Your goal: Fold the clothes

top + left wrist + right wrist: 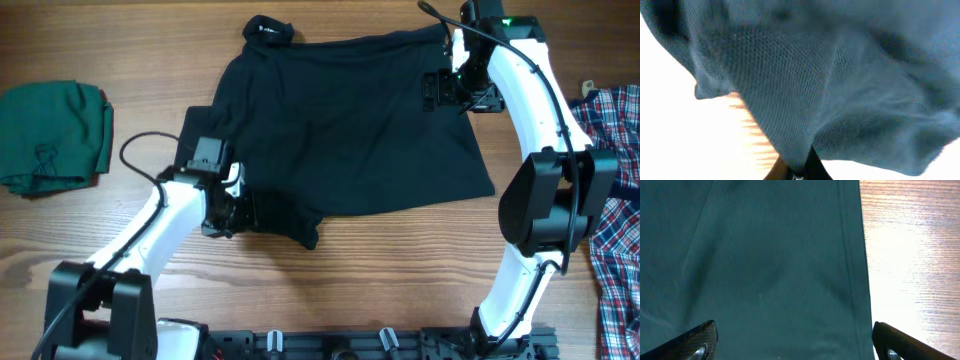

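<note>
The black shirt [350,140] lies spread on the bench [330,285], soft and floppy, likely best taken by its edges. The left gripper [243,212] is clamped on its near edge; the right gripper [438,90] hovers above, jaws apart.

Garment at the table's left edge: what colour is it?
The garment is plain dark green, with no pattern; the overhead view shows it best.

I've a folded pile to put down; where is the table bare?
The table is bare between the green garment and the black shirt, and along the shirt's near edge between left arm and right arm. Crowded: right arm beside the plaid shirt.
</note>
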`<state>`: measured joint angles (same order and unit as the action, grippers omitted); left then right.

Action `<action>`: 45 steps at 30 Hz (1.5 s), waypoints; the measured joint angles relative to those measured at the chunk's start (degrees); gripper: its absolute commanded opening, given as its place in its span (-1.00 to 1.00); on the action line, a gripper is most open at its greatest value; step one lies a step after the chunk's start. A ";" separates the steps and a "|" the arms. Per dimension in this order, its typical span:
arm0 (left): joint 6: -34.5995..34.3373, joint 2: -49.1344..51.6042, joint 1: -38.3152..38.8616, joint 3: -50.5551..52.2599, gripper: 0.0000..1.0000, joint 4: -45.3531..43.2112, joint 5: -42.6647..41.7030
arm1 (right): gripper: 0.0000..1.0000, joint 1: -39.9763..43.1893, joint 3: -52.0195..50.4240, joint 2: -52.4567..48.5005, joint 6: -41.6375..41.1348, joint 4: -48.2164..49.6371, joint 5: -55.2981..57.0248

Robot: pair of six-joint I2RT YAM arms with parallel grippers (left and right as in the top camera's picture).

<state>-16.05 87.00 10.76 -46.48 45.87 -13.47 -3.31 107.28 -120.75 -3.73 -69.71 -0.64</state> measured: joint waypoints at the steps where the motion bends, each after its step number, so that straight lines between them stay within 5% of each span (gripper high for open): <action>1: -0.68 -0.35 0.00 -1.75 -0.92 2.34 -0.20 | 1.00 0.00 0.00 0.00 0.00 -0.04 0.02; 9: -6.58 -1.57 0.00 -6.47 -0.92 9.75 -7.78 | 1.00 0.00 -0.02 0.00 1.33 0.57 0.02; 17: -9.09 -1.62 0.00 -14.58 -0.92 20.63 -6.91 | 1.00 0.00 0.00 0.00 1.49 0.61 0.02; 27: -10.88 -1.60 0.00 -14.60 -0.92 19.76 -4.20 | 1.00 0.00 -0.02 0.00 2.01 -0.61 0.04; 38: -10.88 -1.60 0.00 -14.60 -0.85 16.87 -3.50 | 1.00 7.02 -0.07 0.00 -11.34 -12.79 6.99; 45: -10.91 -1.60 0.00 -14.60 -0.84 16.81 1.03 | 0.99 8.37 -10.23 -0.11 -10.95 -10.08 2.75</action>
<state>-26.96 85.41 10.76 -61.08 62.67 -12.45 5.06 97.06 -120.86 -14.68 -79.79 2.11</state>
